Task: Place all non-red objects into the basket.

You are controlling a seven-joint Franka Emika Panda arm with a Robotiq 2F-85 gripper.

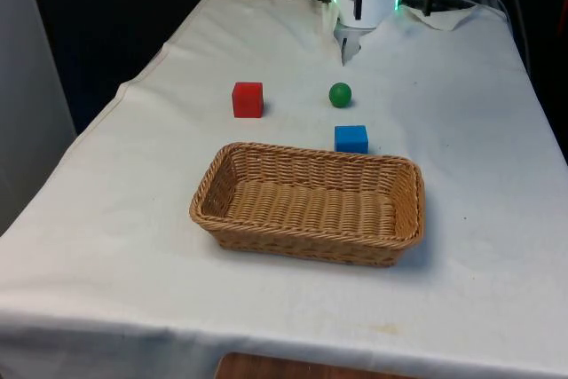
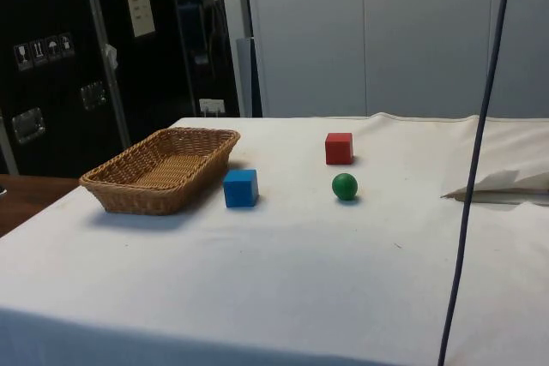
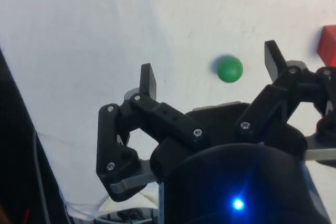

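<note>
Sitting on the white cloth in the front view, the wicker basket (image 1: 310, 203) has the blue cube (image 1: 351, 138) just behind it; the green ball (image 1: 340, 94) and red cube (image 1: 248, 99) lie farther back. Side view — all three lie outside the basket. Wrist view — the gripper (image 3: 210, 75) hangs spread wide above the ball, holding nothing.

Wicker basket (image 1: 222, 185) empty. Blue cube (image 1: 351, 138) just behind its far rim; green ball (image 1: 340, 94) beyond; red cube (image 1: 248, 99) toward front view's left.
</note>
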